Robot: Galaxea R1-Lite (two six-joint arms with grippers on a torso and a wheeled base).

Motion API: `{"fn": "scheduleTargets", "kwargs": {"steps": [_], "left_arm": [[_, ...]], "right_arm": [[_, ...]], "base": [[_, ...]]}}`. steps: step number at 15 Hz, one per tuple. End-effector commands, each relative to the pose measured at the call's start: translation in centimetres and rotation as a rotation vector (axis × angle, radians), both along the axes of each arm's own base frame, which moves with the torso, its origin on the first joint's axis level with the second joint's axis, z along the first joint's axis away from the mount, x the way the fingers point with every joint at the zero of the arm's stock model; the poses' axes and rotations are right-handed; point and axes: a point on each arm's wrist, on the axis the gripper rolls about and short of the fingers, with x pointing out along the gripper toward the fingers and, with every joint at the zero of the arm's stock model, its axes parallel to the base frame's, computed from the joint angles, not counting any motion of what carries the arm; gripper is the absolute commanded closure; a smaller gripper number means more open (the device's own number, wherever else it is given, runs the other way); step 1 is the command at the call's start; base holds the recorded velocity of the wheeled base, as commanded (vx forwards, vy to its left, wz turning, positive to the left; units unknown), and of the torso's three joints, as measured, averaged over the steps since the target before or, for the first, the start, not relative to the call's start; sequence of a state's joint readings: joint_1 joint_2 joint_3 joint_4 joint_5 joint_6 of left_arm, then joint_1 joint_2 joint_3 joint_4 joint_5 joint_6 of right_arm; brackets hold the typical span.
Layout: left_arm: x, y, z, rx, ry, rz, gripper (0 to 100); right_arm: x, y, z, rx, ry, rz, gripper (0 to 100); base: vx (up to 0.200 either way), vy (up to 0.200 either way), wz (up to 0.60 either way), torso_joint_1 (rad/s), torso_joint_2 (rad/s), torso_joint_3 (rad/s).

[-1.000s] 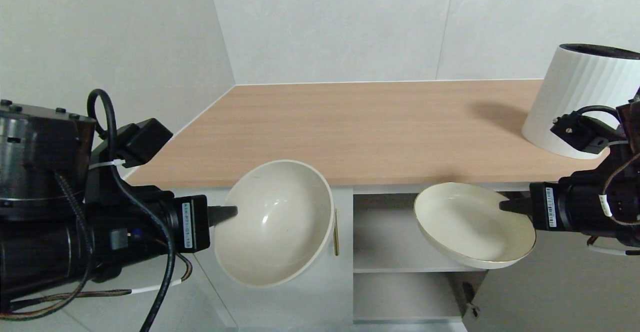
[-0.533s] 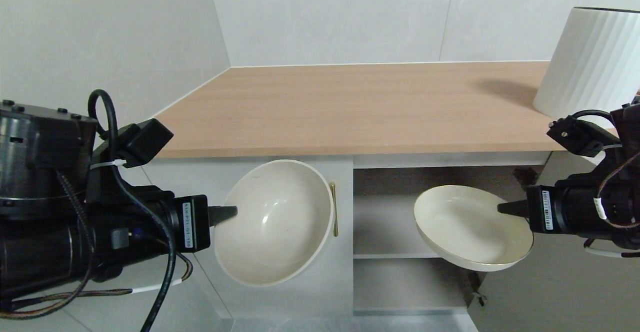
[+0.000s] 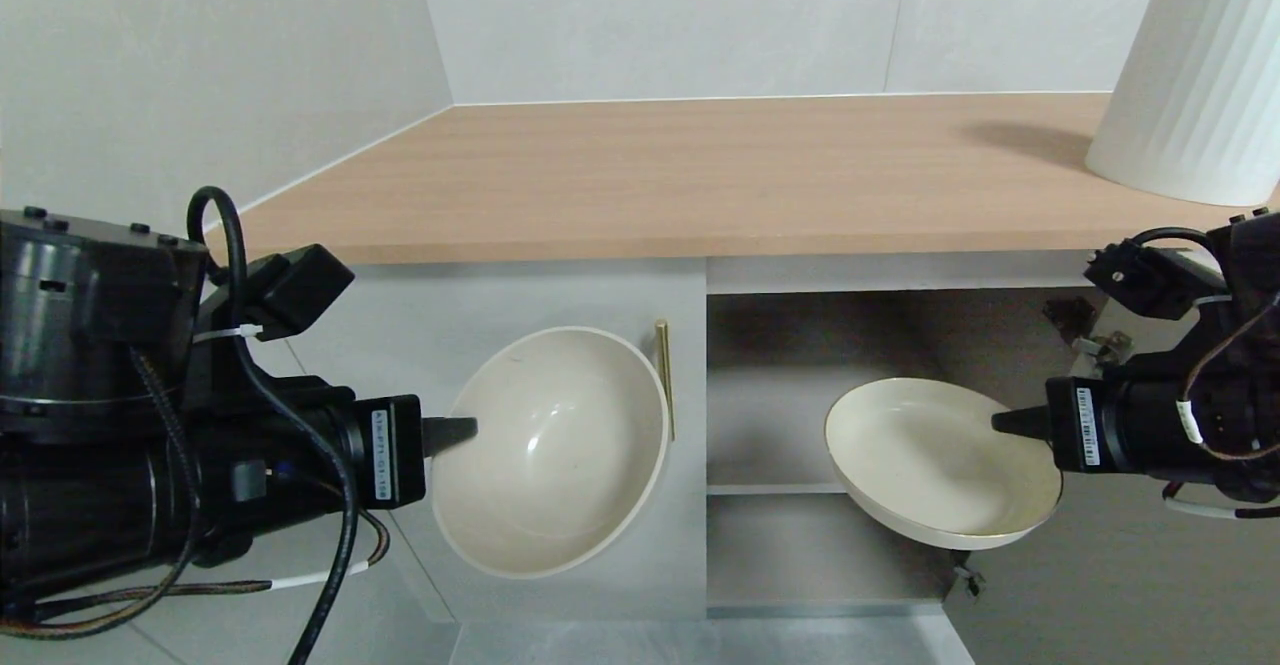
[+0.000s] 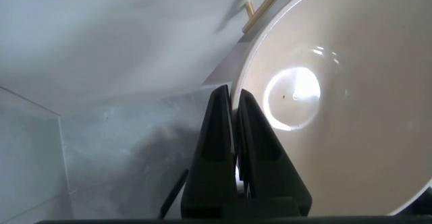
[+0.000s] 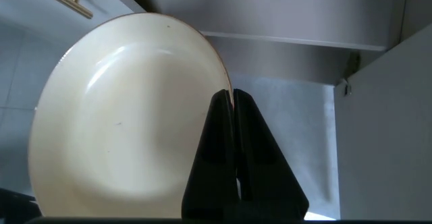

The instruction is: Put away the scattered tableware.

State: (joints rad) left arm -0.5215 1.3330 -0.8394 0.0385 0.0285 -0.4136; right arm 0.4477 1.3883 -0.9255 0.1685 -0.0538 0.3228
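- While both arms hold dishes in front of the low cabinet, the step in hand reads as carrying to storage; neither dish is shelved yet.
- Left gripper (image 3: 462, 433): fingers pinched tight on the rim of a deep glossy cream bowl (image 3: 560, 455). The bowl is tipped so its inside faces the head camera. It hangs in front of the closed matte grey cabinet door (image 3: 520, 290), near the slim brass bar handle (image 3: 663, 375).
- Open cabinet compartment (image 3: 800, 345) lies right of that door, dim inside, with a flat grey shelf (image 3: 765, 490) across it.
- Right gripper (image 3: 1003, 423): clamped on the rim of a shallow cream plate with thin gold edge (image 3: 930, 460), held slightly tilted at about shelf height. Probably at the compartment mouth, but I can't tell if it is inside.
- Next move, likely: push the plate in over the shelf, lower it and release. Smooth glaze and an edge-only pinch mean a slip risk, so keep it level. The bowl then needs to swing right to the opening.
- Wood-grain countertop (image 3: 700, 175) sits above, with a white ribbed conical object (image 3: 1190, 75) on it at far right.
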Motion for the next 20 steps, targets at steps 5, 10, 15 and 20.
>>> {"fn": "scheduleTargets", "kwargs": {"steps": [5, 10, 15, 20], "left_arm": [[0.0, 0.0, -0.1, 0.001, 0.003, 0.001, 100], [0.2, -0.1, -0.2, 0.005, 0.01, 0.001, 100], [0.4, -0.2, -0.5, 0.011, 0.019, 0.001, 100], [0.5, -0.3, -0.7, 0.015, 0.027, -0.001, 100]], "right_arm": [[1.4, 0.7, -1.7, -0.033, 0.067, 0.002, 100], [5.5, 2.9, -8.2, -0.133, 0.286, 0.005, 100], [9.5, 4.6, -15.7, -0.118, 0.277, -0.036, 100], [13.4, 4.3, -20.3, -0.074, 0.193, -0.225, 100]], "base": [[0.0, 0.0, 0.0, 0.0, 0.0, 0.0], [0.0, 0.0, 0.0, 0.0, 0.0, 0.0], [0.0, 0.0, 0.0, 0.0, 0.0, 0.0], [0.0, 0.0, 0.0, 0.0, 0.0, 0.0]]}}
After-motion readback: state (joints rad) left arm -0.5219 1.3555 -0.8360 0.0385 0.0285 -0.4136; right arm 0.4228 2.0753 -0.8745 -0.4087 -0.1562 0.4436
